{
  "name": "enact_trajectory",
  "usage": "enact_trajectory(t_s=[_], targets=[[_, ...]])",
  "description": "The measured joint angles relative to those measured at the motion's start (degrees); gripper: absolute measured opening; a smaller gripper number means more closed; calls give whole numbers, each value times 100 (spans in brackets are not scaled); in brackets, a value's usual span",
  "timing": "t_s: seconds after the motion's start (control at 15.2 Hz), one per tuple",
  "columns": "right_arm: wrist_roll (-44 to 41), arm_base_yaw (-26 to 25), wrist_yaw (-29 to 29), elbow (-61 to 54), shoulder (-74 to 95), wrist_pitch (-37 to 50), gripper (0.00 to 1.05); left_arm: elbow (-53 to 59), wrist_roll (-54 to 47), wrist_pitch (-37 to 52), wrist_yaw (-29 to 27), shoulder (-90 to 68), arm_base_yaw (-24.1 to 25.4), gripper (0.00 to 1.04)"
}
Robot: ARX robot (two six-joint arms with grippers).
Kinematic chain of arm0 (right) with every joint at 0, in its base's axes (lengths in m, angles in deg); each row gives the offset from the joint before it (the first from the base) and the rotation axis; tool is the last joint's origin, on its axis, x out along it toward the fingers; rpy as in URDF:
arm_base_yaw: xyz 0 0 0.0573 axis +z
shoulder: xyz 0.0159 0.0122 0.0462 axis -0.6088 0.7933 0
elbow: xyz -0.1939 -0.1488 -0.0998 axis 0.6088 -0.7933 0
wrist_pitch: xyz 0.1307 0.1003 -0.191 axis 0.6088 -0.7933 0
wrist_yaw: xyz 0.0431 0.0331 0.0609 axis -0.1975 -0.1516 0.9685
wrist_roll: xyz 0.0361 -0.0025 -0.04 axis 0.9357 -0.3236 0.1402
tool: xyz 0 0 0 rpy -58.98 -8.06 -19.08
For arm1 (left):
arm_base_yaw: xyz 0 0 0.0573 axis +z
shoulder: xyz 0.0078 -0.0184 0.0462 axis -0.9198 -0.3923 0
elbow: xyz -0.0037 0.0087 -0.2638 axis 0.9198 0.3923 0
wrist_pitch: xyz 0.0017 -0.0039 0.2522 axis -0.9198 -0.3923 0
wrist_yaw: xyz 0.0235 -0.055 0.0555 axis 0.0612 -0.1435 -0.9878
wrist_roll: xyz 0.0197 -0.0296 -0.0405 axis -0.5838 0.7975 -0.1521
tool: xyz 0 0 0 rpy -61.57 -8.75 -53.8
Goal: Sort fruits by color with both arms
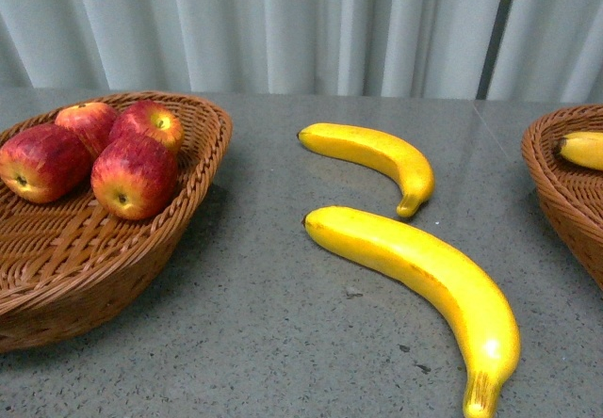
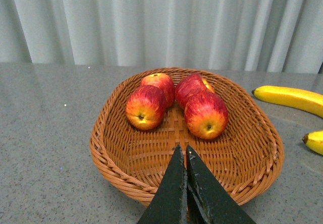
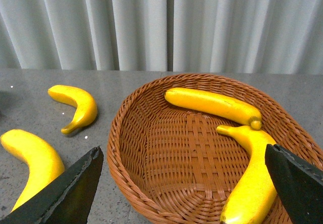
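Observation:
Several red apples (image 1: pixel 132 173) lie in the left wicker basket (image 1: pixel 212 145). A short banana (image 1: pixel 377 159) and a long banana (image 1: pixel 424 286) lie on the table between the baskets. In the left wrist view, my left gripper (image 2: pixel 182 151) is shut and empty, above the near rim of the apple basket (image 2: pixel 116 158), short of the apples (image 2: pixel 206 114). In the right wrist view, my right gripper (image 3: pixel 181 153) is open and empty over the right basket (image 3: pixel 118 133), which holds two bananas (image 3: pixel 212 104) (image 3: pixel 252 173). Neither arm shows in the front view.
The grey speckled table (image 1: pixel 283 343) runs back to a pale curtain (image 1: pixel 283 23). The right basket (image 1: pixel 565 192) sits at the front view's right edge with a banana (image 1: pixel 584 150) in it. The two loose bananas also show in the right wrist view (image 3: pixel 75 105) (image 3: pixel 33 161).

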Motion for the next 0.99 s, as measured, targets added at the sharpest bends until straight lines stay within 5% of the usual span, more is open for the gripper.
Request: enact_trajectory(t_s=[0.53,0.92,0.99], targets=[[0,0,0,0,0,0,98,0,7,-2,-2,0,0,96],[0,0,0,0,0,0,98,0,7,0,0,0,0,98],[177,-249,706,94,155,-304,98,0,9,0,-7,0,0,98]])
